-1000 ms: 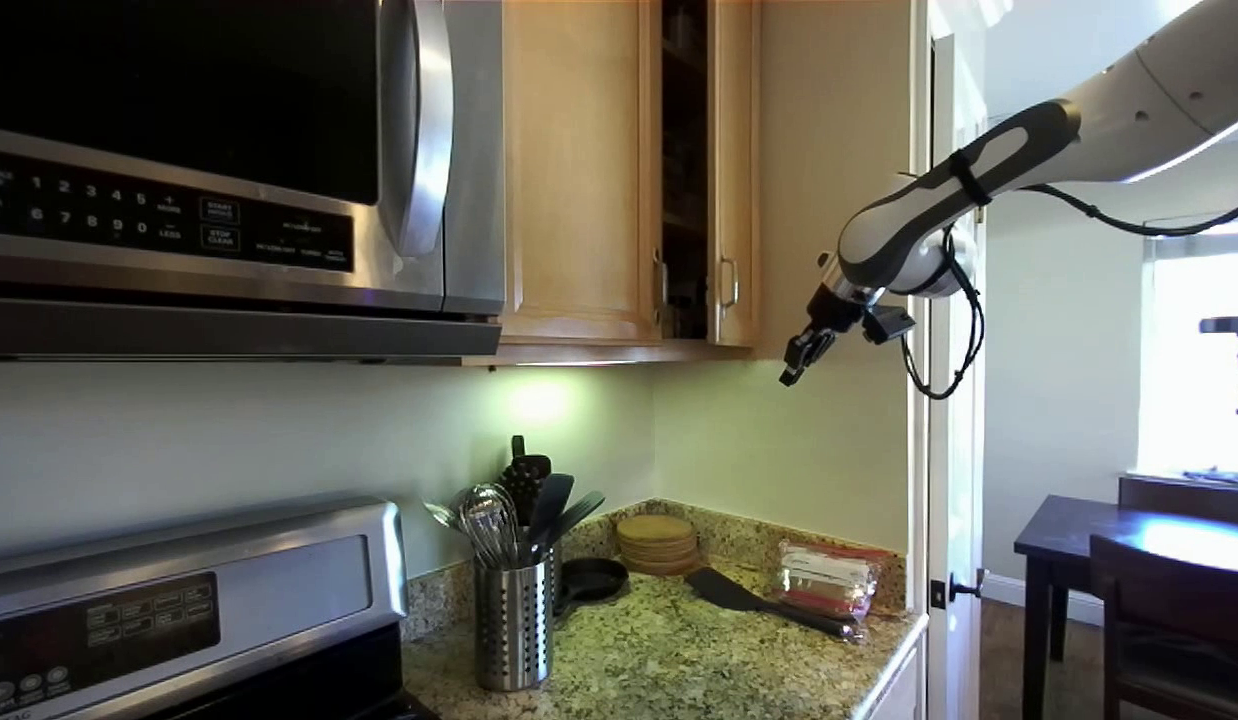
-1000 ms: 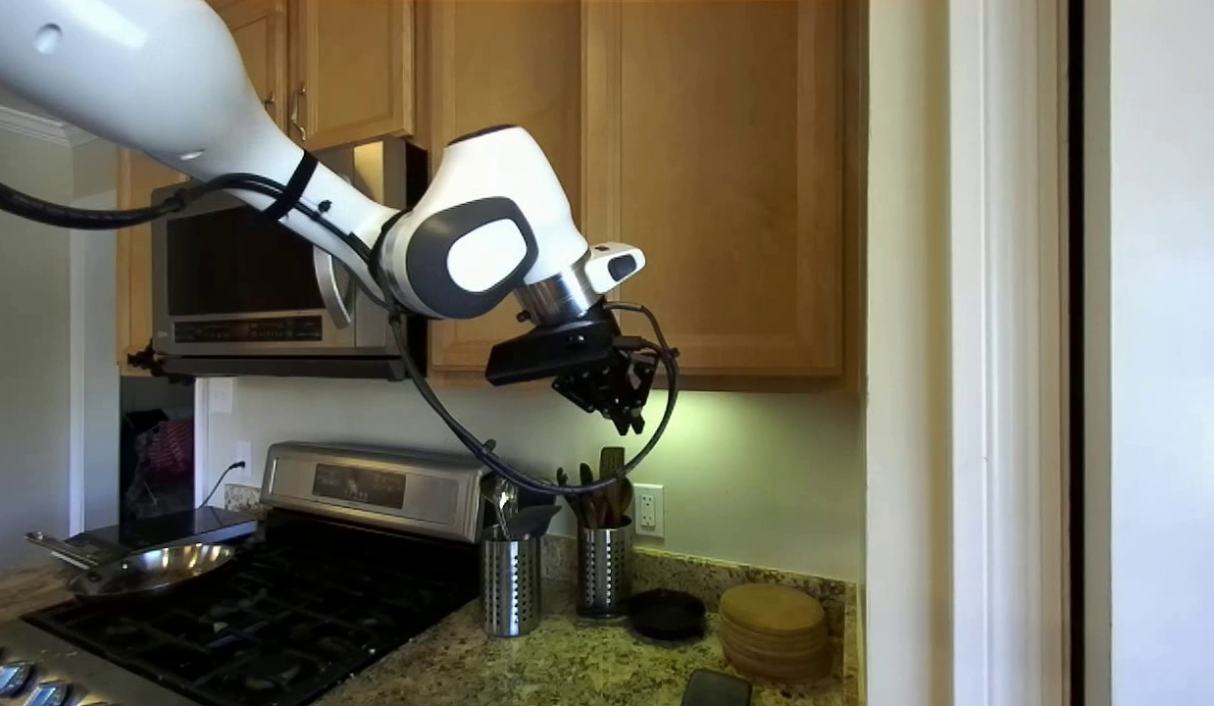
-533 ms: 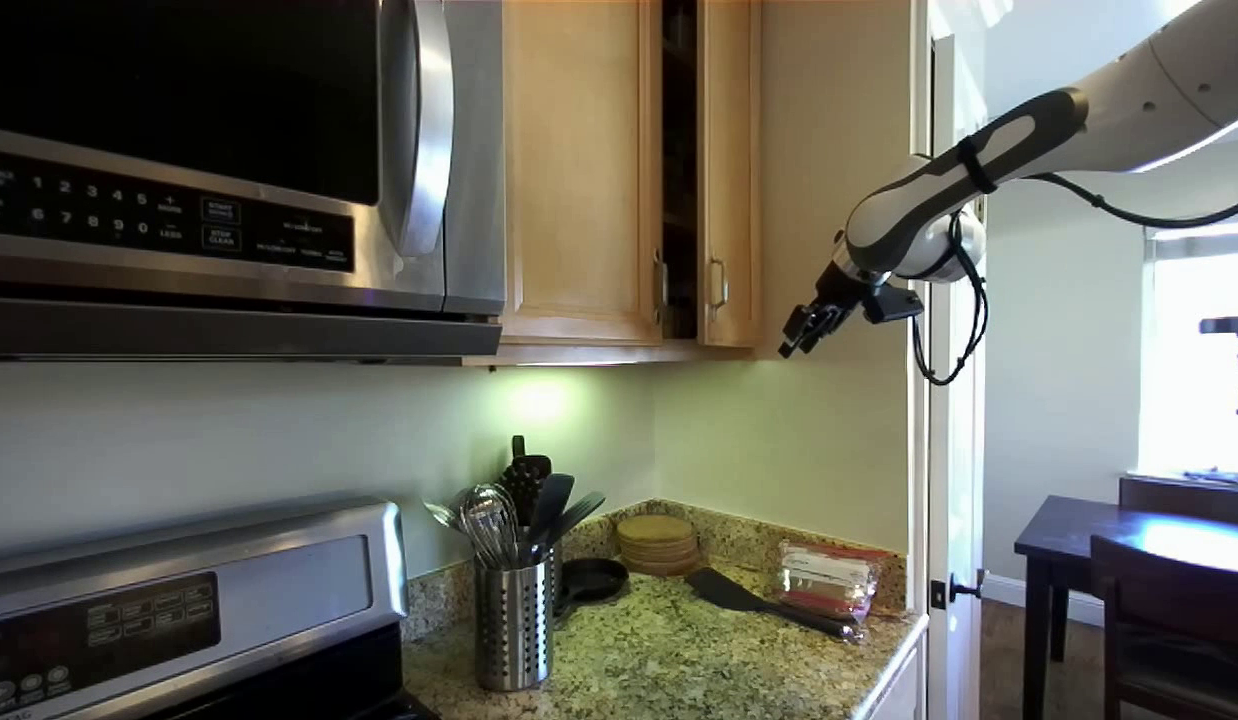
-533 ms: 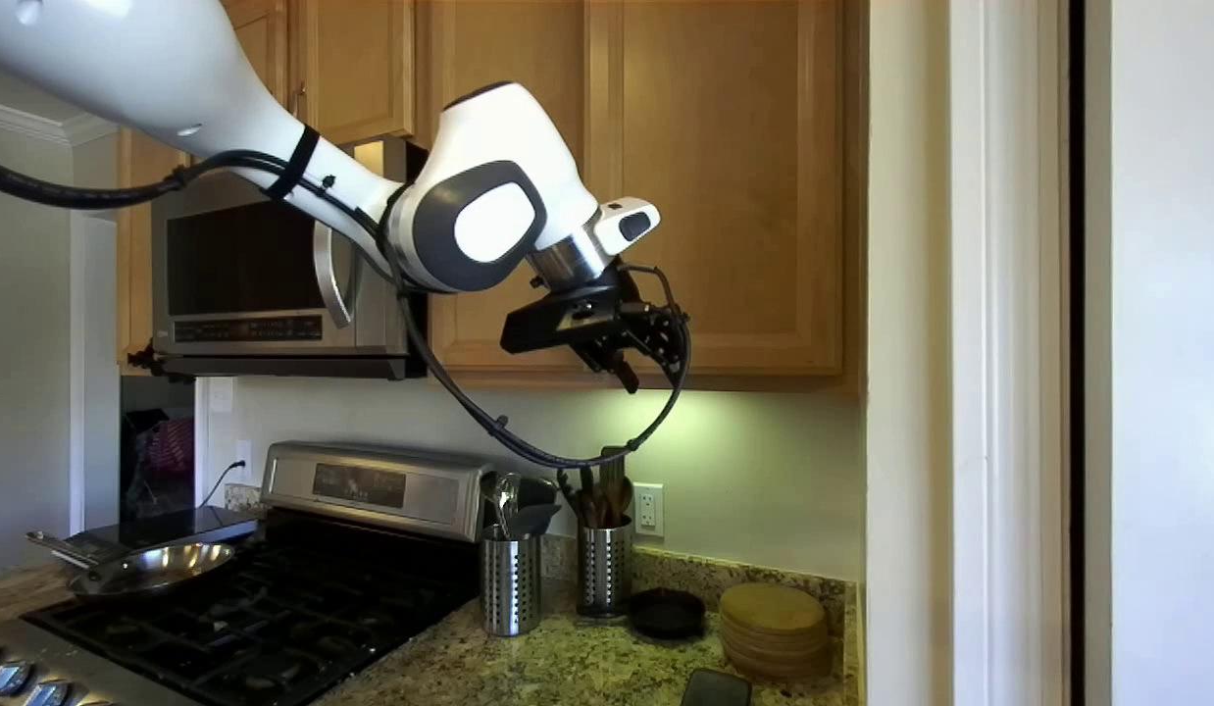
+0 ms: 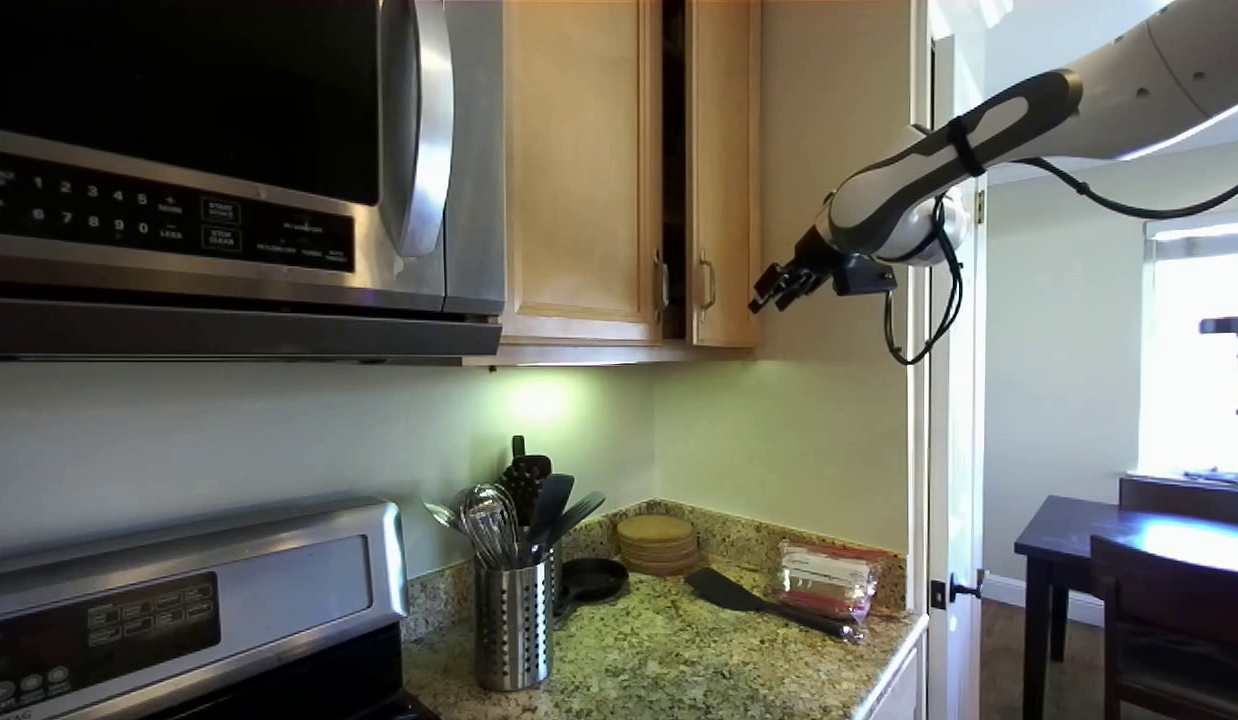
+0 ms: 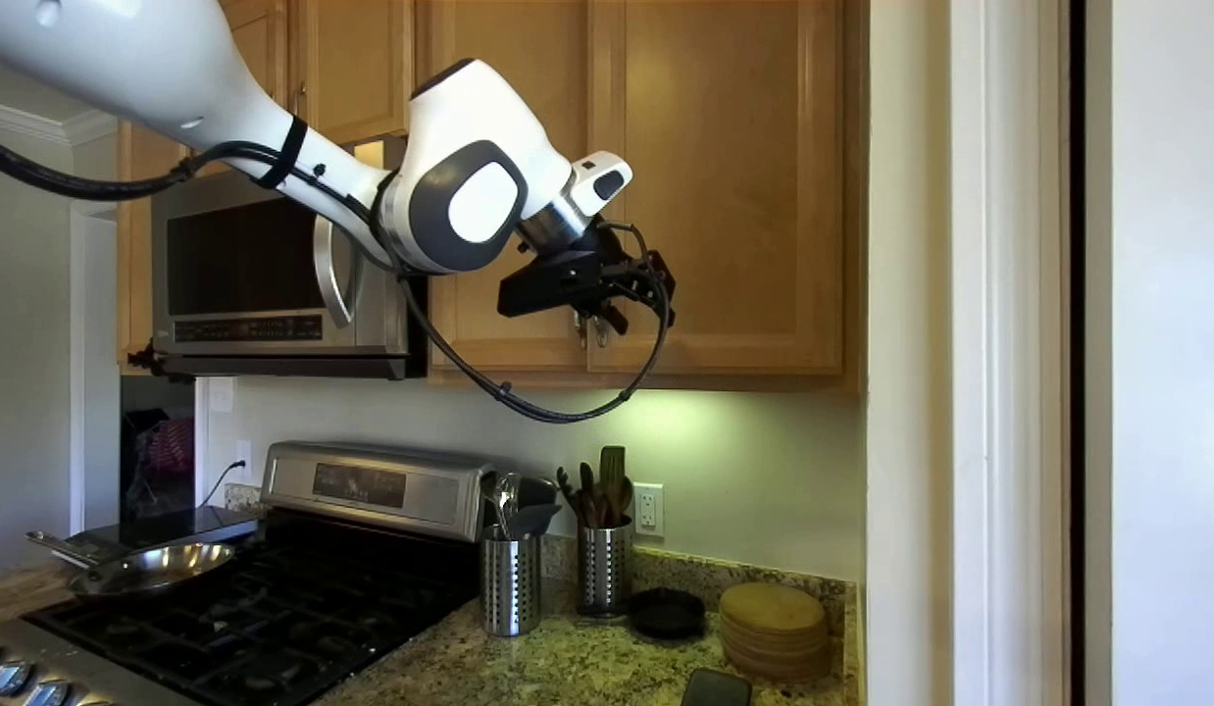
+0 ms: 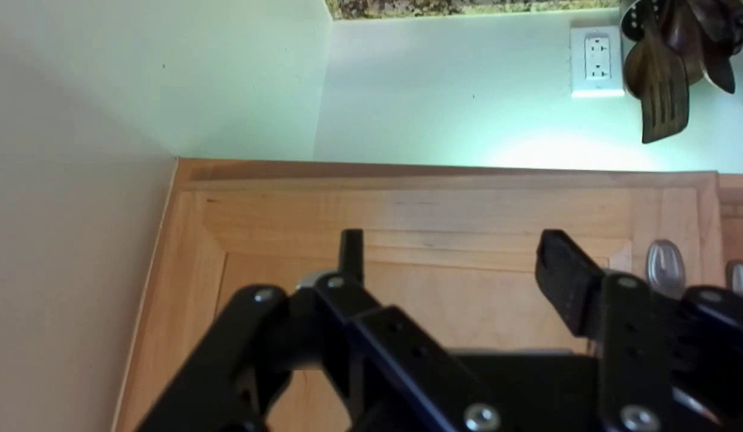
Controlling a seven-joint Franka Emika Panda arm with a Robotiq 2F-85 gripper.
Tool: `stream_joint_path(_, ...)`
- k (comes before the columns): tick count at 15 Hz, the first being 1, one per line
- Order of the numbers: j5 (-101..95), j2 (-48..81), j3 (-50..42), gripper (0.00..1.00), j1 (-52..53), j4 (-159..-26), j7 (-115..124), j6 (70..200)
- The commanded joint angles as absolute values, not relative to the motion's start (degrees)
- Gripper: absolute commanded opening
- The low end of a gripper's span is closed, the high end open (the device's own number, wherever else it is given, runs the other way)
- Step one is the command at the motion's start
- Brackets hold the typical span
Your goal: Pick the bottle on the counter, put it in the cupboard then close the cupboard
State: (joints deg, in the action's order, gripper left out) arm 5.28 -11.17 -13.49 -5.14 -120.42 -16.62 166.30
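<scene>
The honey-coloured cupboard (image 5: 579,170) has its right door (image 5: 724,180) slightly ajar, with a narrow dark gap along the handle side. My gripper (image 7: 452,255) stands open in the wrist view, nothing between its fingers, facing the front of that door. In an exterior view the gripper (image 5: 769,290) appears near the door's lower outer part; whether it touches the wood I cannot tell. The door's handle (image 7: 665,268) lies to the right of the fingers in the wrist view. Below is the granite counter (image 5: 669,650). The bottle is hidden or out of view.
A side wall (image 5: 829,200) borders the cupboard. The microwave (image 6: 264,275) hangs on the cupboard's other side. On the counter stand metal utensil holders (image 6: 512,585), a stack of round boards (image 6: 774,628), a black spatula (image 5: 729,590) and a plastic packet (image 5: 829,580).
The right door has swung further in, narrowing the dark gap. My gripper has risen and moved toward the cupboard, and its jaws have spread apart.
</scene>
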Motion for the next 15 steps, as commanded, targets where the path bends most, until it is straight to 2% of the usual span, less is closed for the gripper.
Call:
stream_joint_path(1, 5.49, -8.83, -12.1, 0.43, -4.77, -118.07, -14.6, 169.9)
stream_joint_path(5, 5.98, -6.1, -10.84, 0.16, -4.35, -115.42, -14.28, 172.25)
stream_joint_path(7, 6.68, -4.83, -10.45, 0.07, -3.87, -113.84, -14.38, 172.67)
stream_joint_path(10, 9.12, -3.1, -9.84, 0.04, -3.34, -111.66, -15.5, 173.62)
stream_joint_path(15, 14.21, -0.52, -8.5, 0.08, -1.94, -108.02, -16.69, 174.28)
